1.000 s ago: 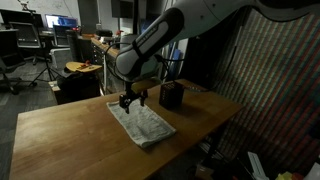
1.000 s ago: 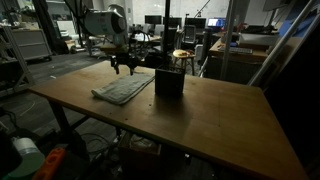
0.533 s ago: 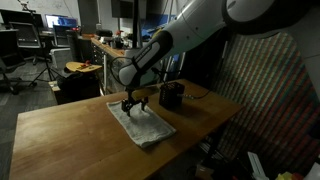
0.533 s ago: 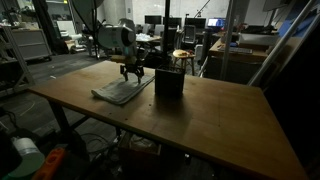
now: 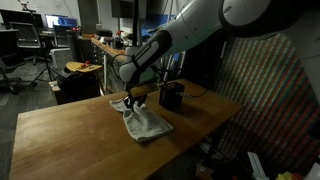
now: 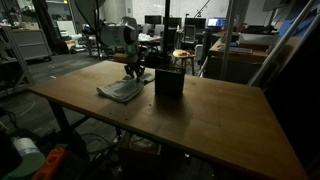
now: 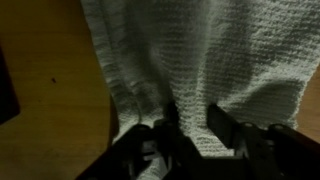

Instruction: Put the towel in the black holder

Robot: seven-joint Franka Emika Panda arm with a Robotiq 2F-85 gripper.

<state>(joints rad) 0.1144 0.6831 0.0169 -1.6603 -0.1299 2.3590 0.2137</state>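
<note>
A pale woven towel [image 5: 146,122] lies on the wooden table [image 5: 70,135], with its end under the arm gathered up in a bunch. My gripper [image 5: 133,96] stands over that end, and its fingers pinch a fold of the cloth. In the wrist view the towel [image 7: 200,50] fills most of the picture and a ridge of it sits between the two dark fingertips [image 7: 222,125] of the gripper [image 7: 195,128]. The black holder [image 5: 172,96] stands upright just beyond the towel. In an exterior view the holder [image 6: 168,82] sits right of the towel [image 6: 121,91] and gripper [image 6: 133,70].
The table's edge [image 6: 150,140] runs along the front, with bare wood [image 6: 220,120] to the right of the holder. Behind are lab benches, chairs and monitors [image 6: 190,25]. A patterned curtain [image 5: 270,90] hangs at the right.
The gripper came down onto the towel and its fingers closed on a fold. The towel, flat before, is now bunched and pulled up at the gripper's end.
</note>
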